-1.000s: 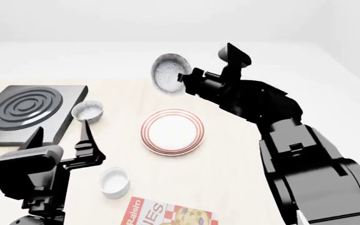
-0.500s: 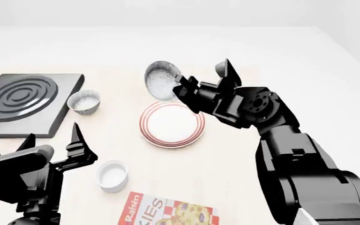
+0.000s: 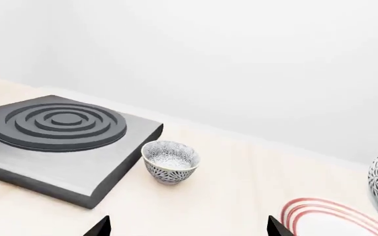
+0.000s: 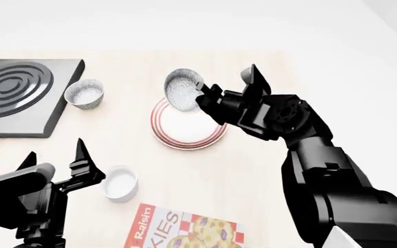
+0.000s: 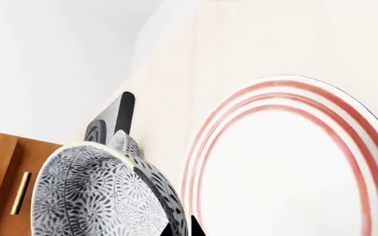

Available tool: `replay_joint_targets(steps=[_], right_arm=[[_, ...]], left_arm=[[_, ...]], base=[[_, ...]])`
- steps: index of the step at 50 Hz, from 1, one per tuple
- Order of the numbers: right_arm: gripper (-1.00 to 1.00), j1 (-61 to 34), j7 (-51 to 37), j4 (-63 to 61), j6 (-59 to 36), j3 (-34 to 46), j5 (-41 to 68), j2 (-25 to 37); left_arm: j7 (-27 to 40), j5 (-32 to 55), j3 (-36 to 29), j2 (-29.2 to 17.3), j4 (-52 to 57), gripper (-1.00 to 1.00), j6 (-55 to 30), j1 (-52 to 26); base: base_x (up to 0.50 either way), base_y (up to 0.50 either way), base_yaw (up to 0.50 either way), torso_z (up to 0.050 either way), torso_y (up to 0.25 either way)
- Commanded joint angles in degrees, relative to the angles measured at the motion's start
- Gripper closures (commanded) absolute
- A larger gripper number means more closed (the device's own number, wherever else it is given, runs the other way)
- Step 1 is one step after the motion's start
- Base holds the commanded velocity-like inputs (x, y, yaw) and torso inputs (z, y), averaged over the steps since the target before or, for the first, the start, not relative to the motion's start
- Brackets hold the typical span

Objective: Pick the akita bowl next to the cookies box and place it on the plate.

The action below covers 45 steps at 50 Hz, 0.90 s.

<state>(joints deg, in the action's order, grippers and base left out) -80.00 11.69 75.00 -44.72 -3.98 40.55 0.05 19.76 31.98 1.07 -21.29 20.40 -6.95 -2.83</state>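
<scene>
The right gripper (image 4: pixel 202 97) is clamped on the rim of the bowl (image 4: pixel 182 89), which is tipped on edge, mouth toward 7 o'clock, over the plate (image 4: pixel 184 129) at its 12 o'clock rim. The left gripper (image 4: pixel 55 157) stands apart, empty. The box (image 4: pixel 184 232), cut off below, reads "Raisin".

Right hand (image 4: pixel 200 98) gripping tilted akita bowl (image 4: pixel 182 89) above plate (image 4: pixel 184 132), cookies box (image 4: pixel 184 231) near
</scene>
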Motion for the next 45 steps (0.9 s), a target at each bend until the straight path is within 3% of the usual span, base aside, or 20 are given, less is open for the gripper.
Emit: replay_joint_targets(steps=[1,12,22,34,35,45], right_arm=[[1.00,-0.6,-0.4,0.0,0.8,4.0,4.8,0.0],[1.00,-0.8,-1.2,0.0,0.9,3.7,4.5,0.0],[1.00,-0.8,-6.3,0.0,1.0,-0.5,0.6,0.0],[1.00,-1.2,-9.4,0.0,3.7,14.0,7.8,0.0],[-1.00,-1.1,-9.2,0.0,3.6,16.1,8.3,0.0],[-1.00,-2.2,-6.6,0.0,3.2,21.4,11.4,0.0]], left_arm=[[-0.4,0.2,0.4,0.3,-0.3,-1.00,1.4,0.4],[-0.5,0.2,0.0,0.2,-0.6,-1.00,1.6,0.0],[-0.2,1.3,0.1,-0.1,0.2,-1.00,0.9,0.2],[-0.3,1.1,0.1,0.2,-0.5,-1.00,1.7,0.6],[-0.3,1.1,0.1,0.2,-0.5,-1.00,1.8,0.7],[-0.1,1.3,-0.1,0.0,-0.5,-1.00,1.4,0.4]], base=[[0.00,0.00,0.00,0.000,-0.250],[0.00,0.00,0.00,0.001,-0.245],[0.00,0.00,0.00,0.000,0.000],[0.00,0.00,0.00,0.000,0.000],[0.00,0.00,0.00,0.000,0.000],[0.00,0.00,0.00,0.000,0.000]])
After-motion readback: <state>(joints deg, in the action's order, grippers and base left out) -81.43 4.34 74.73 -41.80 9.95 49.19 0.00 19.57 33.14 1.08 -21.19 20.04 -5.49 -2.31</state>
